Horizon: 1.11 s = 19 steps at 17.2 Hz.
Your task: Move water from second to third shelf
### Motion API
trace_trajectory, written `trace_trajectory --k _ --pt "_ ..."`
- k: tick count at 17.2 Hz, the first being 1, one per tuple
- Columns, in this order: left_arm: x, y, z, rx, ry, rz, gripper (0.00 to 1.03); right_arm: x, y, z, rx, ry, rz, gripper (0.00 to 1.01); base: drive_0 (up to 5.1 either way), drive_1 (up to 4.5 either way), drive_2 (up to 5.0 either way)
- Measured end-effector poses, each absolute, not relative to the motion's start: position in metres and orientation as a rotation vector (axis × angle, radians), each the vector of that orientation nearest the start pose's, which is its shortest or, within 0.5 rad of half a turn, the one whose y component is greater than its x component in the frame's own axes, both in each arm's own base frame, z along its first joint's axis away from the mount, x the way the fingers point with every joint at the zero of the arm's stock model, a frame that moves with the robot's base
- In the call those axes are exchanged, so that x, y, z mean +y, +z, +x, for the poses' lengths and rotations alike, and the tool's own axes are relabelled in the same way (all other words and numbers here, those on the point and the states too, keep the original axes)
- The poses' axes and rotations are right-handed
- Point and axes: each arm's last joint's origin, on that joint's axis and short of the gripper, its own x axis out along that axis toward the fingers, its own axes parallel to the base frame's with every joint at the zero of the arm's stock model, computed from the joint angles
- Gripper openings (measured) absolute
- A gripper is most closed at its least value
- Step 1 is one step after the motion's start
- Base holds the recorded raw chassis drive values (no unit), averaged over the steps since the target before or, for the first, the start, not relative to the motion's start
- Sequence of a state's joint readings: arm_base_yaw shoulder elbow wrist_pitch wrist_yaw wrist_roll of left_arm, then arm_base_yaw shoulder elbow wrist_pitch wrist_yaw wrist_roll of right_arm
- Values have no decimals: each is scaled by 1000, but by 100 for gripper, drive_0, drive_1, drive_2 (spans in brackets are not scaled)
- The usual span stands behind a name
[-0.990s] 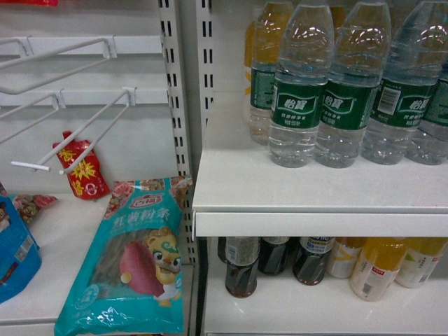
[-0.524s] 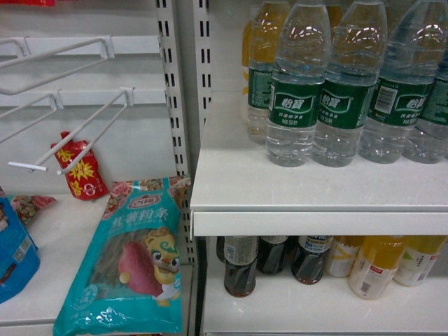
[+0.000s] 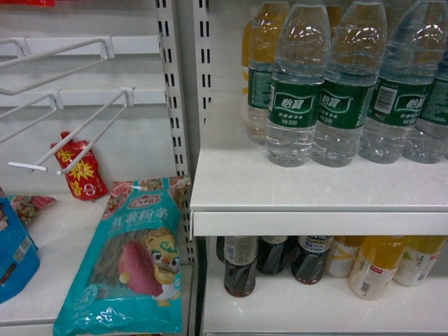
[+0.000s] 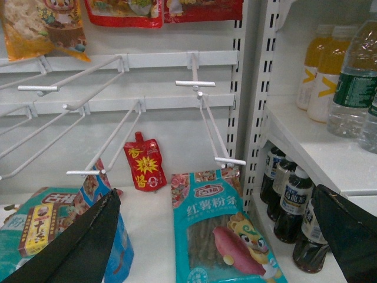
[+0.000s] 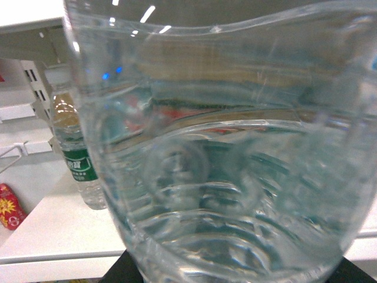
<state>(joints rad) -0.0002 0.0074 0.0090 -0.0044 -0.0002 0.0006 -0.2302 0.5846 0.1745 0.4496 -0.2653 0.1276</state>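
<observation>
- Nothing shifted since earlier — water bottles [image 3: 297, 84] stand full on upper shelf [image 3: 315, 185].
- Cola bottles [image 3: 240, 264] below.
- Left gripper [image 4: 218, 236] fingers spread.
- Right fingers — holding a water bottle; it [image 5: 224, 147] fills view.

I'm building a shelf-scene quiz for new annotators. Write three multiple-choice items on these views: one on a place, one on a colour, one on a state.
1. Where do the dark cola bottles stand?
A. on the shelf below the water
B. on a wire hook
C. beside the red pouch

2. What colour is the wrap label on the clear ribbed plastic water bottle?
A. blue
B. green
C. orange

3. How is the left gripper?
A. open
B. shut on a bag
C. shut on a bottle

Answers: 1 A, the head view shows them under the water shelf; 2 B, green label with white text; 3 A, the left wrist view shows its fingers wide apart, nothing between.
</observation>
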Motion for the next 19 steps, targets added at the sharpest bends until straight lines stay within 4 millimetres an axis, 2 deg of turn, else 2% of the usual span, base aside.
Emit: trace_trajectory --k 7,12,15,19 --pt "0 166 98 2 0 1 98 -8 216 196 29 132 88 39 0 0 0" --pt "0 166 98 2 0 1 98 9 195 242 193 123 75 39 0 0 0" --pt "0 166 98 2 0 1 98 13 193 258 201 120 66 39 0 0 0" --pt "0 166 98 2 0 1 98 13 200 278 186 93 61 39 0 0 0"
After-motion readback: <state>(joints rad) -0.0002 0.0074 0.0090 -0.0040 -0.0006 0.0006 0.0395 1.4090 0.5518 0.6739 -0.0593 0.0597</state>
